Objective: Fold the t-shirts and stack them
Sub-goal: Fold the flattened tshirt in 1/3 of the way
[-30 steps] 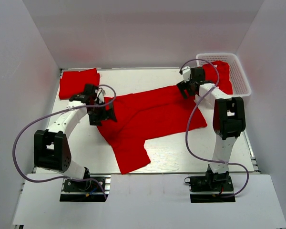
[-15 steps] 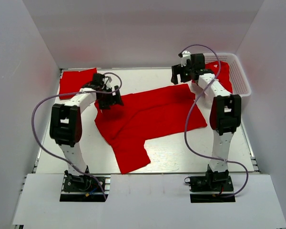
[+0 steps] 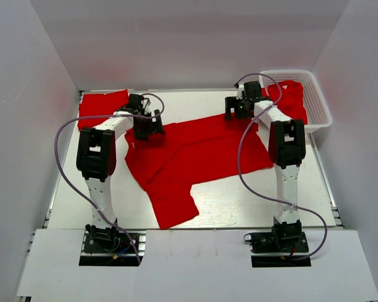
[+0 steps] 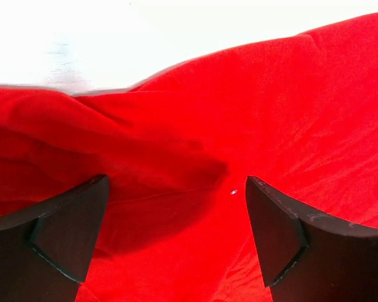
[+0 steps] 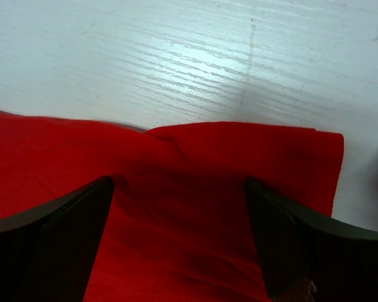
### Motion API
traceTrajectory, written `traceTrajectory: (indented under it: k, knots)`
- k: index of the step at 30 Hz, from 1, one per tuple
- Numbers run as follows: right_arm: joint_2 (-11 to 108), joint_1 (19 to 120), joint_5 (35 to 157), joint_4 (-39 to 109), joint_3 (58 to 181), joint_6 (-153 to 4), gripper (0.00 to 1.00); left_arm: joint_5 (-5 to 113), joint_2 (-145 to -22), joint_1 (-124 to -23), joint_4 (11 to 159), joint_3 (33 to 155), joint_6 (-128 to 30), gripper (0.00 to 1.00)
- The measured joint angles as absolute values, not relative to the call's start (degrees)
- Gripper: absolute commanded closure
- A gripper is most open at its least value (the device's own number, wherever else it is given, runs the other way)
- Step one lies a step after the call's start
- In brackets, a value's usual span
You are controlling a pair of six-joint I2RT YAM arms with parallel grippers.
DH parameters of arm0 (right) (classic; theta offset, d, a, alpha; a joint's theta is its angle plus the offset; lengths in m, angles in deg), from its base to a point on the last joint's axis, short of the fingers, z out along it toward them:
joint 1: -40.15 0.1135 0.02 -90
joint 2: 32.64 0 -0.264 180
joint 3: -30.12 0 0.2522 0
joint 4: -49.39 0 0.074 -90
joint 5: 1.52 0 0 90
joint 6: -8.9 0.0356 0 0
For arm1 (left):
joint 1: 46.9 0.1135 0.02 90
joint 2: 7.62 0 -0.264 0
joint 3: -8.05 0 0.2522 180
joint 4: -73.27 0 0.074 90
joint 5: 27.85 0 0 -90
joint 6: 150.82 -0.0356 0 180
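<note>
A bright red t-shirt [image 3: 195, 157] lies spread and rumpled across the middle of the table. My left gripper [image 3: 148, 126] is open just above its far left edge; the left wrist view shows red cloth [image 4: 195, 157] filling the wide gap between the fingers. My right gripper [image 3: 238, 108] is open over the shirt's far right corner [image 5: 252, 157], cloth between the fingers there too. A folded red t-shirt [image 3: 99, 107] lies at the far left. More red shirts [image 3: 288, 99] sit in the basket.
A white plastic mesh basket [image 3: 320, 107] stands at the far right corner. White walls close in the table at back and sides. Bare white tabletop [image 3: 189, 104] shows beyond the shirt and along the near edge [image 3: 252, 207].
Both arms have reached away from me to the shirt's far edge. The left gripper moved from the shirt's left side to its far left edge; the right gripper shifted a little left and down onto the corner.
</note>
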State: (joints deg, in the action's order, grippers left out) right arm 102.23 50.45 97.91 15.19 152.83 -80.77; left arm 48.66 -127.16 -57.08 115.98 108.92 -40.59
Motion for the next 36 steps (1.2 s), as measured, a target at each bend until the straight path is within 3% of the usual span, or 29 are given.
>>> traceTrajectory:
  k: [6,16,23,31,36]
  knots:
    - [103.39,50.45,95.39,14.62,154.58,-79.10,0.10,52.79,-130.00,-57.51,118.71,113.51,-40.98,0.00]
    - [109.75,50.30,86.32,10.47,165.83,-73.95,0.10,56.55,-141.54,-57.27,123.21,131.96,-46.31,0.00]
    - [110.28,49.86,85.41,9.59,166.99,-72.72,0.10,55.69,-148.82,-57.01,123.80,143.59,-53.31,0.00]
    - [109.23,50.08,88.71,8.35,167.08,-75.98,0.10,51.48,-147.05,-56.70,123.95,141.27,-58.12,0.00]
    - [102.30,51.44,89.95,6.12,166.07,-79.72,0.10,51.28,-142.35,-56.97,126.69,138.45,-58.34,0.00]
